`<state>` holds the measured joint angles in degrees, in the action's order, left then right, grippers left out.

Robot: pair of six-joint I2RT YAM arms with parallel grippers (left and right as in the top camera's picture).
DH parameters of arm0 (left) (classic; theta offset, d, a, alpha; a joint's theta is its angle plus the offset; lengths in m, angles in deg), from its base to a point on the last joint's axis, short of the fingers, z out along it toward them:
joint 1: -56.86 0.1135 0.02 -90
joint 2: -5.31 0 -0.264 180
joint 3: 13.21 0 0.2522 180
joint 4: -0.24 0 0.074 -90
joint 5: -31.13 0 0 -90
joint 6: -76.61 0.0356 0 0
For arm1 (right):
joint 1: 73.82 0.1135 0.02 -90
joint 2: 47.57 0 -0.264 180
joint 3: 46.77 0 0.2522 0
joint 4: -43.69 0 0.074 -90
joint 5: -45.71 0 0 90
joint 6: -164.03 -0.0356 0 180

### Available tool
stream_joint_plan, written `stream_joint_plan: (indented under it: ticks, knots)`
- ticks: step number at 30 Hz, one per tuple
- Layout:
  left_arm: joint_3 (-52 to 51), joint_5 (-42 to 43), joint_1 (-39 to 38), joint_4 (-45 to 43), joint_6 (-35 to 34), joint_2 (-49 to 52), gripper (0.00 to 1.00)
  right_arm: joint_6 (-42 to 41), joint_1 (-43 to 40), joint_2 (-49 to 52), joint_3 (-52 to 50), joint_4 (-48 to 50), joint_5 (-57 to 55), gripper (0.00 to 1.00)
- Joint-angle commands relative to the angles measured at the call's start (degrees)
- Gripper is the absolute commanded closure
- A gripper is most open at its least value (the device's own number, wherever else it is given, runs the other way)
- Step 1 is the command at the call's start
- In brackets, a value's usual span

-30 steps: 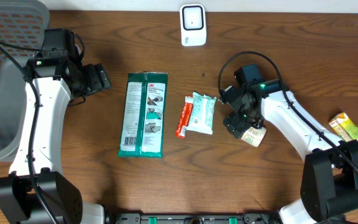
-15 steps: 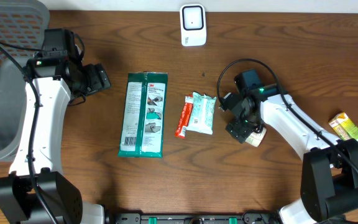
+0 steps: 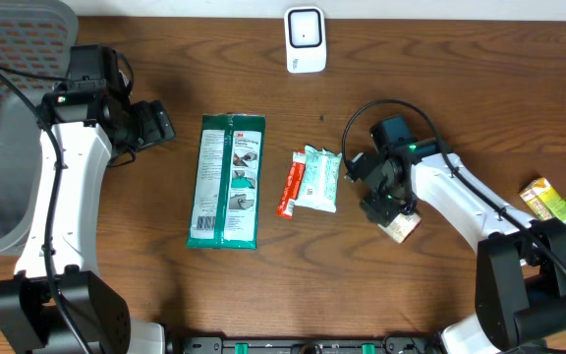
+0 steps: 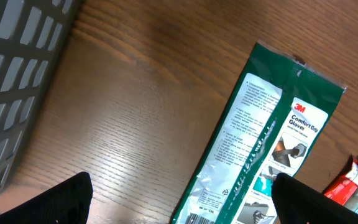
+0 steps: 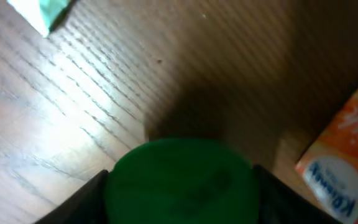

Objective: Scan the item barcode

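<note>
— Green pack (image 4: 272, 155) in the middle of the surface (image 3: 263, 285): we read "3M" and "Comfort Grip Gloves" on it. Any other writing?
— None we can read. The orange pack (image 5: 347, 155) in the right wrist view carries a blue oval logo, too blurred for us. The white scanner (image 3: 304, 39) stands at the far edge.
— And the jar (image 3: 404, 224)?
— It is held up off the surface, right of the pale teal packet (image 3: 320, 178), under the right tool (image 3: 386, 202). From above we see a tan body with a white label; from the wrist, a round green lid (image 5: 180, 180), out of focus.
— Does the tool hold it?
— Its fingers (image 5: 82, 202) hold it on both sides. The tool hides most of the jar, and the label's print is too small to make out.
— The left tool (image 3: 157, 126)?
— Spread wide, holding nothing, between the grey basket (image 3: 8, 128) and the green pack.
</note>
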<state>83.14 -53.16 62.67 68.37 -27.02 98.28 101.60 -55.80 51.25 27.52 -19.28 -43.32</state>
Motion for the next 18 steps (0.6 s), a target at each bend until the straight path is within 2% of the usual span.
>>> stream_joint_plan:
  ticks: [1,7,11,18]
  knots:
    - [0.15,0.09,0.28,0.20,0.33,0.26,0.08,-1.05,1.03,-0.68,-0.37,1.18,0.90,0.54]
    - [0.15,0.09,0.28,0.20,0.33,0.26,0.08,-4.55,1.22,-0.68,-0.37,4.17,3.91,0.54]
    - [0.15,0.09,0.28,0.20,0.33,0.26,0.08,-10.71,1.20,-0.68,-0.37,8.57,8.81,0.54]
    - [0.15,0.09,0.28,0.20,0.33,0.26,0.08,-16.68,1.20,-0.68,-0.37,14.93,8.96,0.54]
